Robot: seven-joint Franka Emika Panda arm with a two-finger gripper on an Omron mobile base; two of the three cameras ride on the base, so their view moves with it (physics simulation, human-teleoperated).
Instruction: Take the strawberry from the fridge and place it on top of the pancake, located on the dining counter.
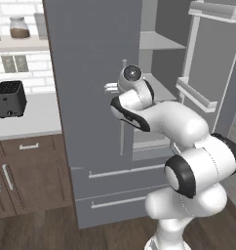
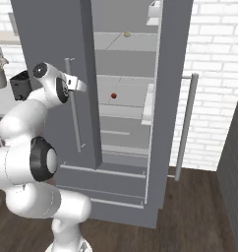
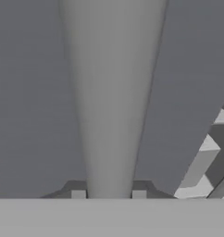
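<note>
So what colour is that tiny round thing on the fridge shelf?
Red: the strawberry, clearest in the right base view.

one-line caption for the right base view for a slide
Gripper shut on the fridge's left door handle; strawberry on a shelf inside.

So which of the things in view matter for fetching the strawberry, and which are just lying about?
Part of the job:
- strawberry, on a fridge shelf
- fridge, right door open
- left door handle, with the fingers shut on it

Just lying about:
- black toaster on the side counter
- jar on the wall shelf
- tan lump on the upper fridge shelf
</note>
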